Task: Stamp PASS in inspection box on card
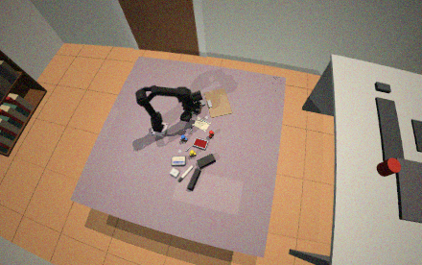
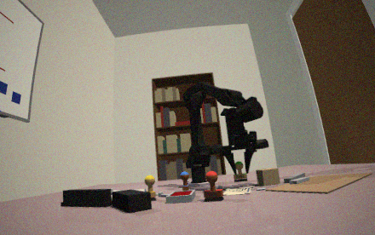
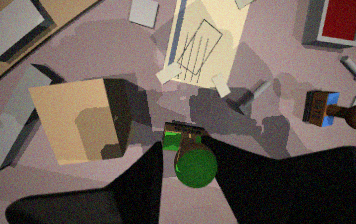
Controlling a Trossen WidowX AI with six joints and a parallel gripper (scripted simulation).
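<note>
The green-knobbed stamp [image 3: 195, 167] [image 2: 239, 169] is held upright just off the bench, between the tan block and the card. My gripper [image 3: 181, 143] [image 2: 239, 163] is shut on the green stamp, one black finger on each side of its handle. In the top view the gripper [image 1: 192, 109] hides the stamp. The cream card [image 3: 207, 35] [image 1: 202, 124] [image 2: 236, 192] lies just beyond the stamp, with the outlined inspection box [image 3: 213, 27] on it. The red ink pad [image 3: 340, 20] [image 1: 200, 143] [image 2: 181, 195] sits past the card.
A tan block [image 3: 75, 120] [image 2: 268, 176] stands close beside the gripper. A cardboard sheet [image 1: 218, 102] [image 2: 324, 182] lies behind it. Red [image 1: 211, 132] [image 2: 211, 187], blue [image 3: 322, 109] [image 2: 184, 179] and yellow [image 1: 192, 153] [image 2: 149, 184] stamps and black blocks [image 2: 87, 197] stand around the pad.
</note>
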